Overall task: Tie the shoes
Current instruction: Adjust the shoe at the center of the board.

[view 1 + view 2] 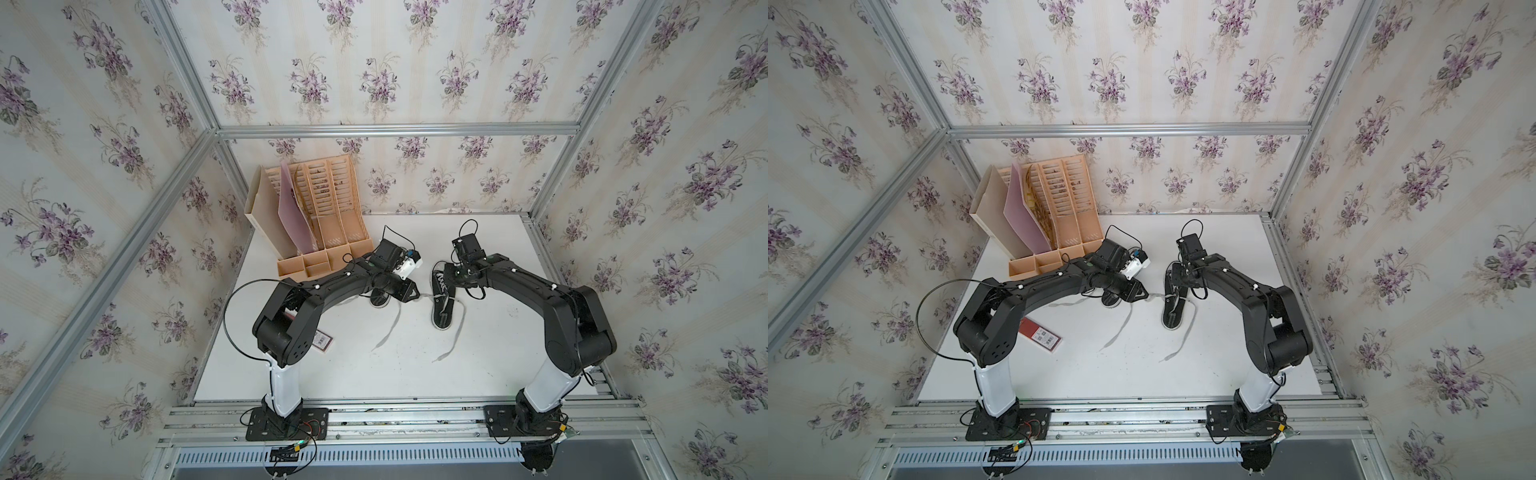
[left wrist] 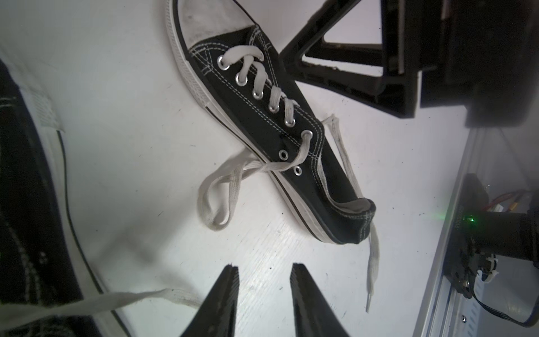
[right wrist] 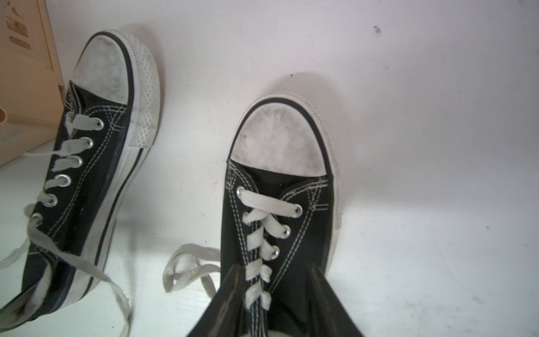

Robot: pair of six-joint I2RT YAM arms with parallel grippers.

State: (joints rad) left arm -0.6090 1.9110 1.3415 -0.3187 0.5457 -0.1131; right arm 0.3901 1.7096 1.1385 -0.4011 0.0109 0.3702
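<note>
Two black shoes with white toe caps lie on the white table. In both top views the right shoe (image 1: 442,309) (image 1: 1173,309) shows, while the left shoe (image 1: 380,298) is mostly hidden under my left arm. My left gripper (image 2: 264,267) (image 1: 409,291) is open over bare table between the shoes, with a loose lace (image 2: 116,300) lying beside one finger. My right gripper (image 3: 275,270) (image 1: 446,276) is open, with its fingers either side of the right shoe's (image 3: 280,204) lacing. That shoe's lace (image 3: 186,268) lies looped beside it. The left shoe (image 3: 87,175) is untied.
A tan file organizer (image 1: 316,220) with a pink folder stands at the back left, close to the left shoe. A red card (image 1: 1042,334) lies under my left arm. Long lace ends (image 1: 388,328) (image 1: 451,336) trail toward the front. Metal rails (image 1: 395,415) edge the front.
</note>
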